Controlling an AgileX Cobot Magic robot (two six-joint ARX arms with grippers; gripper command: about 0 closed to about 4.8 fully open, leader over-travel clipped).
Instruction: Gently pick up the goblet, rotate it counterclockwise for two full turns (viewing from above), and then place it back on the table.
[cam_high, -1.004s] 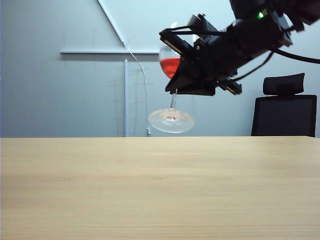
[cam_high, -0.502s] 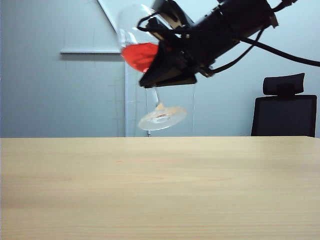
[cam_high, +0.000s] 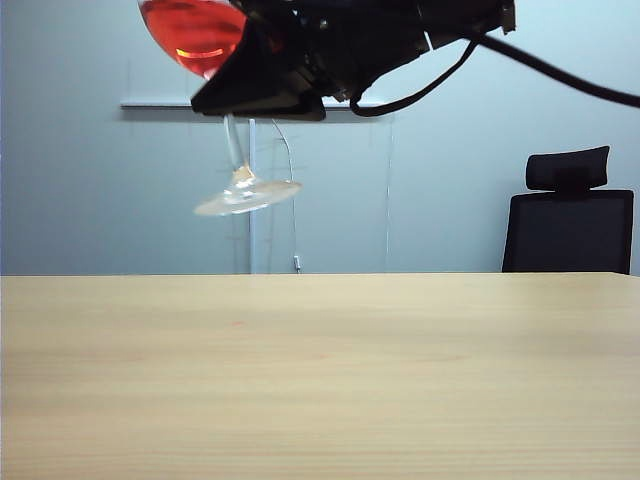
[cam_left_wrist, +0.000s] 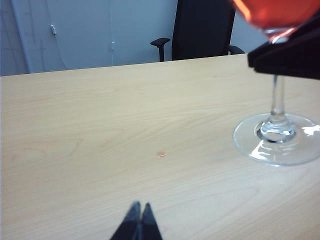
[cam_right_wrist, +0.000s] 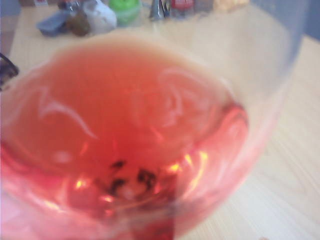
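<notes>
**Goblet aloft and tilted, mid-rotation**

While the right hand (cam_high: 262, 82) grips the goblet (cam_high: 228, 120) high above the bench (cam_high: 320, 380) in the exterior view, its jaws are closed on the glass just below the bowl, with stem and foot hanging free and tilted. Red liquid sits close to the bowl's wall, so the turn is best made slowly, with the stem brought nearer upright.

From the left wrist view, the left hand (cam_left_wrist: 139, 222) rests low over the bench with fingertips pressed together, holding nothing, well apart from the goblet (cam_left_wrist: 277, 132). A small reddish spot (cam_left_wrist: 161, 154) marks the wood.

Seen by the right wrist camera, the goblet (cam_right_wrist: 125, 145) fills the frame; sloshing liquid argues for gentle motion.
</notes>
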